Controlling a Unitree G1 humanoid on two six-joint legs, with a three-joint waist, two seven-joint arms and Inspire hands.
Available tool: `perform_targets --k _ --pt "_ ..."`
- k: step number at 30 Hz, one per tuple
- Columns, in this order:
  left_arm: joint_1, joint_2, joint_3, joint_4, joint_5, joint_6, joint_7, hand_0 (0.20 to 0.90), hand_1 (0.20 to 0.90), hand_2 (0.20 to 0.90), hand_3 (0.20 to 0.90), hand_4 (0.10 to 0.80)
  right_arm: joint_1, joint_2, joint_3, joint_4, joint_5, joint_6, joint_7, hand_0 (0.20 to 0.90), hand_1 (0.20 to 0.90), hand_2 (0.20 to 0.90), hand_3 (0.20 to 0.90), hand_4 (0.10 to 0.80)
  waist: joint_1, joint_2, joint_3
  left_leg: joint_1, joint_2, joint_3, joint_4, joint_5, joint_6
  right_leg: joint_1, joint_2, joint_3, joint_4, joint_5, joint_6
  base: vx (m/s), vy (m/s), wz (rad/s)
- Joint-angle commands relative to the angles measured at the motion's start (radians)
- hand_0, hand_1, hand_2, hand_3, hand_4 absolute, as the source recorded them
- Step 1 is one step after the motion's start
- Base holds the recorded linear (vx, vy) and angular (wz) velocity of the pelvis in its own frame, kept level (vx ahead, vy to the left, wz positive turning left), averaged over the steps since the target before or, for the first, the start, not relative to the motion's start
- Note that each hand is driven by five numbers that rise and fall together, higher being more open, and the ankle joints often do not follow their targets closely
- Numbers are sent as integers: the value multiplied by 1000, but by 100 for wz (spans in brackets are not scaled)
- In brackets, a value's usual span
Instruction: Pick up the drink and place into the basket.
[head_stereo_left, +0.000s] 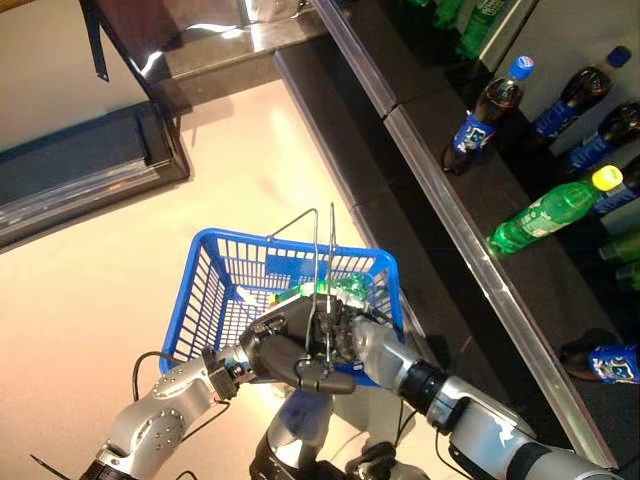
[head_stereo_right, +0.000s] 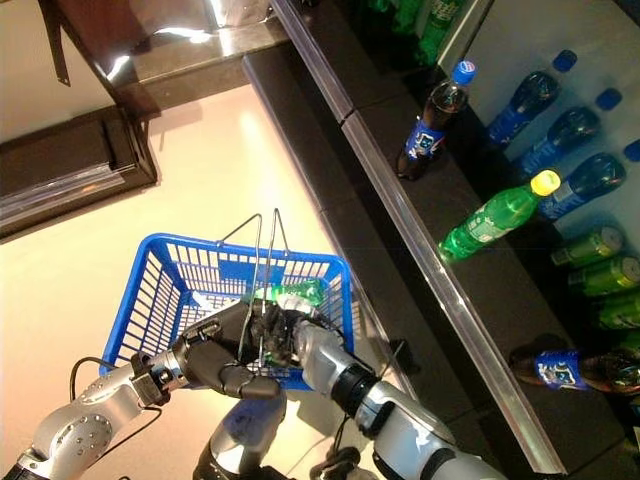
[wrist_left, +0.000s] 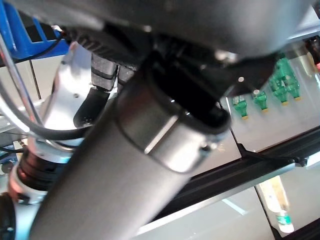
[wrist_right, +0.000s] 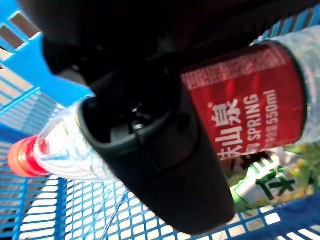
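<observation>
Drink: clear water bottle (wrist_right: 250, 95), red label and cap, inside the blue basket (head_stereo_left: 215, 270) above a green bottle (wrist_right: 260, 187).
Right hand (wrist_right: 165, 165): closed on the basket's wire handles.
Left hand (head_stereo_left: 290, 360): curled on the basket's wire handles (head_stereo_left: 322, 290).
Handling: probably light, smooth, squashable (hold the labelled middle).
</observation>
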Motion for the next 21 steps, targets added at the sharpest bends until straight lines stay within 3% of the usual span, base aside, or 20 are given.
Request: perform_targets --k 1,5,8,9,11,15,21 --pt "-247 -195 0 -439 -217 -216 -227 300 300 300 200 100 -59 83 43 72 21 -5 -53 300 300 300 200 100 -3 9 -121 -1 -68 -1 -22 52 114 31 87 16 -63 103 -93 24 6 9" --pt "-266 -200 -16 -438 -213 -214 -201 300 300 300 200 100 -57 101 43 147 71 -20 -64 300 300 300 200 100 3 6 -118 1 -66 -3 -21 51 118 31 86 11 -56 104 -90 26 2 6" --pt "-343 -265 -94 -433 -120 -187 -86 300 300 300 200 100 -64 160 65 224 139 -52 -95 300 300 300 200 100 0 -15 -117 11 -55 0 -17 44 122 41 92 20 -53 105 -88 90 -74 3" --pt "-380 -295 -133 -419 -74 -182 -32 300 300 300 200 100 -77 185 69 249 167 -65 -106 592 592 592 540 440 -4 -27 -119 16 -47 5 -16 40 123 48 96 23 -55 107 -89 117 -85 8" --pt "-434 -325 -189 -392 -28 -194 48 300 300 300 200 100 -97 213 67 280 206 -80 -107 900 900 900 900 800 -14 -39 -124 24 -39 11 -15 37 123 54 98 27 -56 109 -88 88 -40 1" --pt "-545 -390 -283 -321 62 -232 204 300 300 300 200 100 -126 245 54 315 262 -116 -129 900 900 900 900 800 -53 -55 -138 45 -21 32 -22 31 119 54 100 45 -50 107 -91 53 18 -7" --pt "-653 -457 -342 -250 142 -265 377 300 300 300 200 100 -144 242 40 284 316 -147 -195 900 900 900 900 800 -109 -61 -158 71 -4 62 -26 23 114 44 96 77 -31 101 -91 35 62 -9"
